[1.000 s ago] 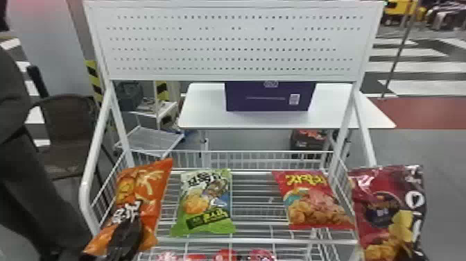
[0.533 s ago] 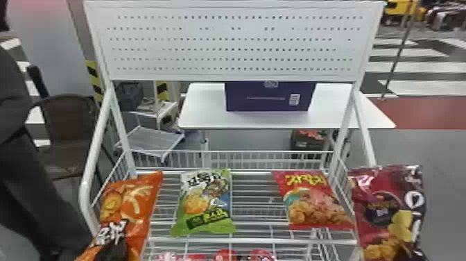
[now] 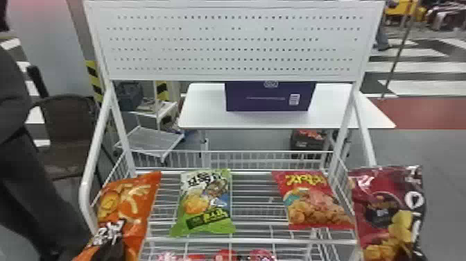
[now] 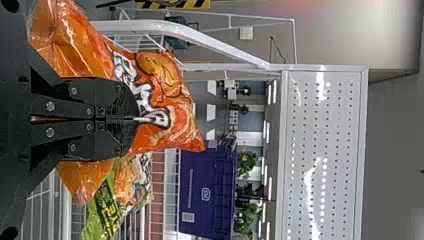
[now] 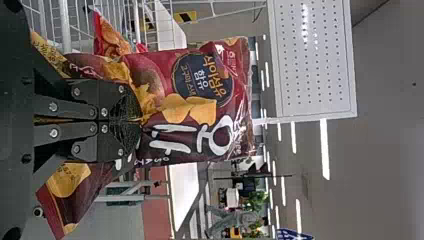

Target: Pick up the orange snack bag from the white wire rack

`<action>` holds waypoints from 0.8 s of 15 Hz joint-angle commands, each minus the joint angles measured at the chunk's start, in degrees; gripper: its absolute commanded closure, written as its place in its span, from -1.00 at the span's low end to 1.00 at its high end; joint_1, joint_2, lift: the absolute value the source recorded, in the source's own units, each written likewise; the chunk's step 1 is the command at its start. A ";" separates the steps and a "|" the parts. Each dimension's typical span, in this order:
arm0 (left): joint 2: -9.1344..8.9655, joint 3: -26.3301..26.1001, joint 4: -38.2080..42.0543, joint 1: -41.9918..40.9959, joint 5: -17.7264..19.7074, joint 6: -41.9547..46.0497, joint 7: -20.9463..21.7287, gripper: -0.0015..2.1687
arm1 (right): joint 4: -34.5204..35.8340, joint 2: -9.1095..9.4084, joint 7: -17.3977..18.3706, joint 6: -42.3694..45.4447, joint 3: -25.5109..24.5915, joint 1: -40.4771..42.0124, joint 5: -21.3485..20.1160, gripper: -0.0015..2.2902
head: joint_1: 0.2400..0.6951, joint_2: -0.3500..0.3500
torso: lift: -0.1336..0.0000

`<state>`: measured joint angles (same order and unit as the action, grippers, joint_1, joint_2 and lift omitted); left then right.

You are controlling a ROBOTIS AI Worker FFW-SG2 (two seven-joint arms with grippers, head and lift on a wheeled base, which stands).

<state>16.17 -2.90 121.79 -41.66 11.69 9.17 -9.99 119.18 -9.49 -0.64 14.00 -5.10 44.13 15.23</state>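
Head view: The orange snack bag [image 3: 133, 208] hangs at eight o'clock over the near corner of the white wire rack [image 3: 263, 240], overlapping the dark tip of the left gripper [image 3: 116, 249]; whether the bag touches the wire is hard to judge from here. A green snack bag [image 3: 208, 201] lies at seven o'clock on the shelf and a red one [image 3: 312, 204] between four and five, with a maroon bag [image 3: 385, 211] at four, beside the rack. A perforated panel [image 3: 235, 45] spans twelve o'clock.

Left wrist view: The left gripper's fingers press together on the orange bag, its front facing the camera, the green bag just beyond.

Right wrist view: The right gripper [image 5: 140, 120] clamps the maroon bag, held upright, with the red bag near the rack's wires behind it.
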 commanded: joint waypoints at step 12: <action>0.00 -0.27 -0.07 -0.26 0.17 0.89 0.06 0.96 | 0.35 -0.27 -0.42 0.10 -0.18 0.52 0.15 0.84 | 0.14 0.00 | 1.00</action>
<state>16.17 -3.15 121.83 -41.92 11.86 10.06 -9.93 119.52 -9.72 -1.05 14.10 -5.27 44.63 15.38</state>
